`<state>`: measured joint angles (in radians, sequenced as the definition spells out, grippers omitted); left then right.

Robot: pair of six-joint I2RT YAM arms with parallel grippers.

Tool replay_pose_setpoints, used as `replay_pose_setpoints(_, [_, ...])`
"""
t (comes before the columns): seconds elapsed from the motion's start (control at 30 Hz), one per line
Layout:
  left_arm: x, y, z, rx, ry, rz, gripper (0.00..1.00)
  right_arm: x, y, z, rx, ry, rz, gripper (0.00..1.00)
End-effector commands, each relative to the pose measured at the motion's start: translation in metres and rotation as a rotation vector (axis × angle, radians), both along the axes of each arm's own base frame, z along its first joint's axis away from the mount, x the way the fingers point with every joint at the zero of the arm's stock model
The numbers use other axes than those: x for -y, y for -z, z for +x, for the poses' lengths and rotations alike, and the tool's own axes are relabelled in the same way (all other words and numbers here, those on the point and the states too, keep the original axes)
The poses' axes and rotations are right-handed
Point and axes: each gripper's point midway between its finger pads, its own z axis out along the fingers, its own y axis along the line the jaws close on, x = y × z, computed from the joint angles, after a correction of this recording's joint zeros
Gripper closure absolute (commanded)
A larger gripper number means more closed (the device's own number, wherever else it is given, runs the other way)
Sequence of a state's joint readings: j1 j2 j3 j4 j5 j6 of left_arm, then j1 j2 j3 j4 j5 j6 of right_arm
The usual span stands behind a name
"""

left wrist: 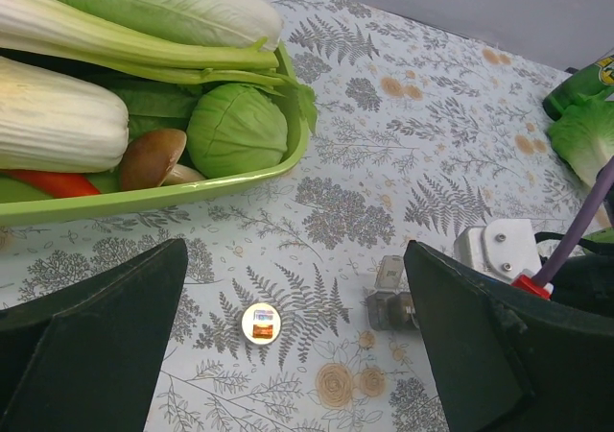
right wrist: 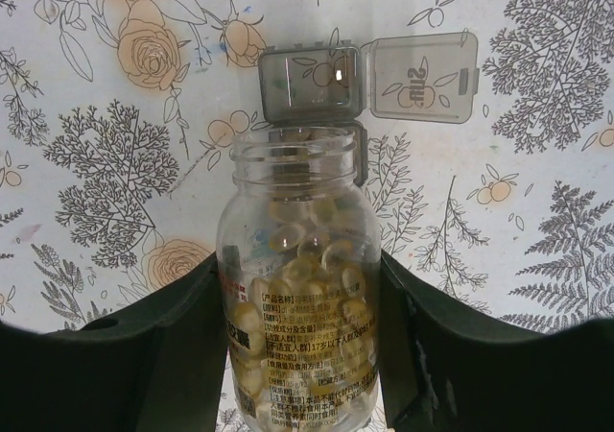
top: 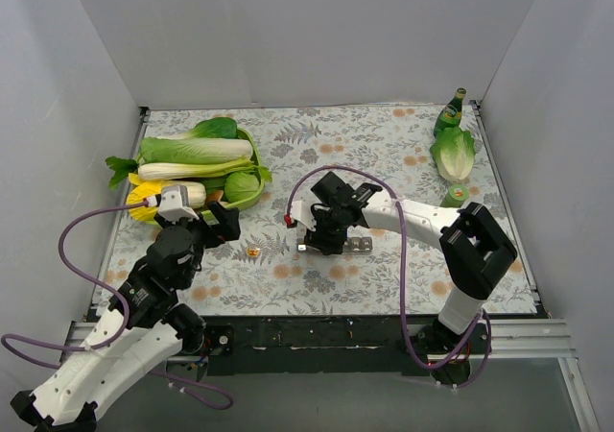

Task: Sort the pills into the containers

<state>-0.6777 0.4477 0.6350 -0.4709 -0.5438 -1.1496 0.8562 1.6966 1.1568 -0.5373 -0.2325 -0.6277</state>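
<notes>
- Currently the right gripper (right wrist: 295, 293) is pinching a clear pill bottle (right wrist: 297, 187) between its two fingers, low over the middle of the table (top: 384, 154).
- Its mouth is uncapped, and the bottle is filled most of the way up with yellowish translucent pills (right wrist: 309, 259).
- Just beyond the mouth lie the containers (right wrist: 312, 86), a grey strip flat on the table. One compartment has its lid (right wrist: 422, 77) flipped open to the side. Whether the bottle touches the strip cannot be told.
- From above, the strip (top: 359, 246) pokes out beside the right gripper (top: 321, 232).
- The left gripper (left wrist: 295, 293) hangs with its fingers spread wide, holding nothing.
- Below it, a small round cap (left wrist: 261, 323) rests on the table, near the end of the strip (left wrist: 389, 296).
- A green tray (left wrist: 288, 158) of vegetables sits at the far left.
</notes>
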Motion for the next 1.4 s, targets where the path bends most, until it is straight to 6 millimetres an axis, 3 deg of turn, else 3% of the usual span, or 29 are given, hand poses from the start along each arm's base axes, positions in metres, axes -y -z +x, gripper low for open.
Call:
replay_pose_setpoints(0.0, [-0.01, -0.017, -0.002, 0.036, -0.034, -0.014, 0.02, -0.006, -0.01, 0.004, 0.019, 0.009, -0.019, 0.84])
replay_pose_setpoints(0.73, [-0.01, -0.014, -0.007, 0.037, -0.022, -0.037, 0.02, -0.003, 0.0, 0.008, 0.038, 0.027, -0.087, 0.85])
replay_pose_setpoints(1.37, [-0.007, -0.012, -0.007, 0.033, -0.011, -0.05, 0.02, -0.007, -0.003, 0.009, 0.075, 0.004, -0.113, 0.85])
